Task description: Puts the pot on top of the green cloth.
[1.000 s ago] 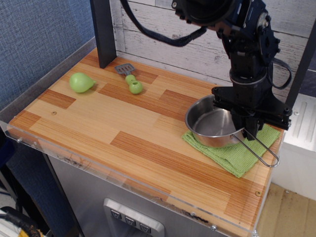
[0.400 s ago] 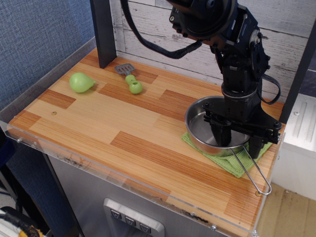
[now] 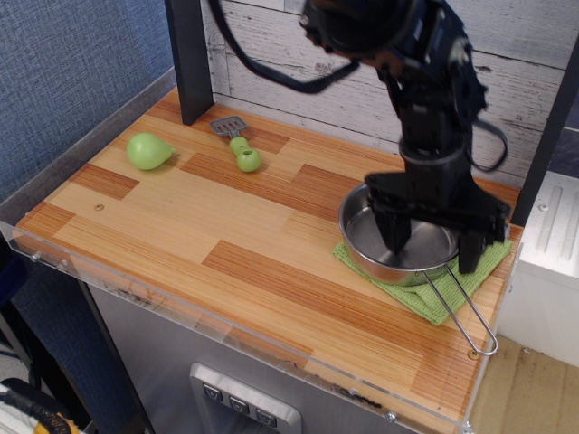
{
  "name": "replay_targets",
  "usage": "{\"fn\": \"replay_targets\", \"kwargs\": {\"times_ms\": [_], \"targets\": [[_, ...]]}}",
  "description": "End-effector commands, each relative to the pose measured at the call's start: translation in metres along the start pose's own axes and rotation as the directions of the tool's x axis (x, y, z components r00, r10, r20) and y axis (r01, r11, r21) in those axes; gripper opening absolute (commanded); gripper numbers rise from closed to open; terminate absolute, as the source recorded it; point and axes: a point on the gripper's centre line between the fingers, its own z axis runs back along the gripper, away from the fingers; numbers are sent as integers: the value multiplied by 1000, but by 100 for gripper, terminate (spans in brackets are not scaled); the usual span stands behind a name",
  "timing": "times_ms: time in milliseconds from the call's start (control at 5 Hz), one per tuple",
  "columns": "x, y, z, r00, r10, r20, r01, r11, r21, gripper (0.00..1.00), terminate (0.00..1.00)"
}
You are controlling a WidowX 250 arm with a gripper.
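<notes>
The shiny steel pot (image 3: 366,237) rests on the light green cloth (image 3: 425,300) at the right end of the wooden table. Its wire loop handle (image 3: 464,314) points to the front right, past the cloth's edge. My gripper (image 3: 432,246) hangs just above the pot's right side. It is open: one finger (image 3: 396,237) is over the pot's bowl, the other (image 3: 471,251) is outside the rim. It holds nothing. The arm hides the back of the pot and part of the cloth.
A green pear-shaped toy (image 3: 148,150) lies at the left of the table. A toy spatula with a green handle (image 3: 239,146) lies at the back centre. A dark post (image 3: 189,59) stands at the back left. The table's front edge (image 3: 271,348) has a clear plastic lip.
The pot has been let go and now rests on the cloth, its handle swung toward the front. My gripper has opened above the pot.
</notes>
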Motion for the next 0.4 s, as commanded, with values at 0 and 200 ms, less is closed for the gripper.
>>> {"fn": "replay_targets", "kwargs": {"times_ms": [0, 200], "targets": [[18, -4, 56, 987, -17, 157, 21, 1000, -23, 100, 0], [20, -3, 78, 980, -16, 197, 19, 1000, -17, 100, 0]]}}
